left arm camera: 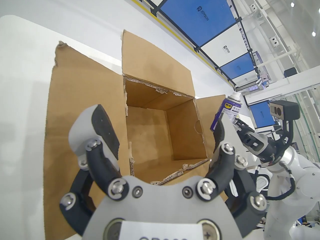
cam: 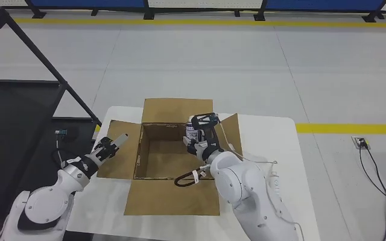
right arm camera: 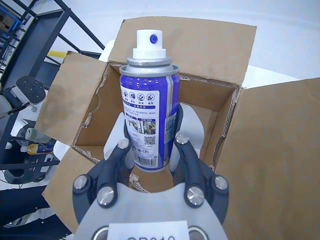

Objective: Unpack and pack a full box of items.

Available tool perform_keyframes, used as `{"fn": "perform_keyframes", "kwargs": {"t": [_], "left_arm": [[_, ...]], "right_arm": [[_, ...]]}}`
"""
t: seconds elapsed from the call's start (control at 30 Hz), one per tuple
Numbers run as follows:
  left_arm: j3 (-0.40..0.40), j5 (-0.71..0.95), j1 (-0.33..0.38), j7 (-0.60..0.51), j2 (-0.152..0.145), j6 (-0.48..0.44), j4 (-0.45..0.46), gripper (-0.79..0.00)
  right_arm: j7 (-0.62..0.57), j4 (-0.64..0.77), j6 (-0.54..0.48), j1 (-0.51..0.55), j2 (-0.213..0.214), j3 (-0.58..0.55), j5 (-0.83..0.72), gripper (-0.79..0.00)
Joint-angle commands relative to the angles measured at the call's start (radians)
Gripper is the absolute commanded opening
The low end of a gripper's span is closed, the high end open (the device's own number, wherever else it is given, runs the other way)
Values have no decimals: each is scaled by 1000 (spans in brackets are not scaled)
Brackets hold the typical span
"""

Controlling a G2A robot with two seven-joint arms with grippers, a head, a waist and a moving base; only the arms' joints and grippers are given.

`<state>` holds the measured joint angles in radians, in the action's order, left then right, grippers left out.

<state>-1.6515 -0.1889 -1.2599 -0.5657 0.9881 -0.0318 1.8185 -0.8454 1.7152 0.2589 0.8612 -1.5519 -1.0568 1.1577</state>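
An open cardboard box point(cam: 172, 196) stands mid-table with its four flaps spread; its inside point(left arm camera: 147, 133) looks bare. My right gripper point(right arm camera: 151, 128) is shut on an upright blue spray can point(right arm camera: 150, 101) with a white nozzle. It holds the can above the box's far right corner point(cam: 194, 129). The can point(left arm camera: 228, 108) also shows beyond the box in the left wrist view. My left gripper point(cam: 114, 143) is open with nothing between its fingers point(left arm camera: 105, 126), low over the box's left flap point(cam: 117, 159).
The white table point(cam: 265, 138) has bare room right of the box. A black metal frame point(cam: 36, 120) stands off the table's left side. Bottles point(right arm camera: 35, 136) lie on a lower shelf there. A yellow floor line point(cam: 341, 128) runs at the right.
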Motion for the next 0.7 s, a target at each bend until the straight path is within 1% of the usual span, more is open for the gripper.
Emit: {"fn": "perform_keyframes", "kwargs": {"t": [0.0,0.13,0.3,0.4,0.47,0.53,0.63,0.67], "left_arm": [[2,1,-8,3,1,-1,3,0],[19,4,-10,-2,2,-3,11,0],[55,-10,12,-15,4,-5,13,0],[78,-19,31,-23,5,-5,8,0],[94,-25,42,-28,7,-4,2,0],[110,-30,54,-31,8,-4,-1,0],[128,-34,67,-33,10,-2,-9,0],[133,-37,71,-34,10,-1,-11,0]], "right_arm": [[0,33,-4,16,4,-38,-18,-785],[-31,185,-16,120,26,-181,-46,-785],[-96,393,2,306,56,-430,-61,-785],[-150,440,6,400,69,-576,-91,-785],[-211,425,-11,434,78,-660,-98,-785],[-275,369,-27,437,88,-719,-82,-785],[-378,224,-94,398,105,-756,-46,-785],[-398,169,-102,375,110,-762,-24,-785]]}}
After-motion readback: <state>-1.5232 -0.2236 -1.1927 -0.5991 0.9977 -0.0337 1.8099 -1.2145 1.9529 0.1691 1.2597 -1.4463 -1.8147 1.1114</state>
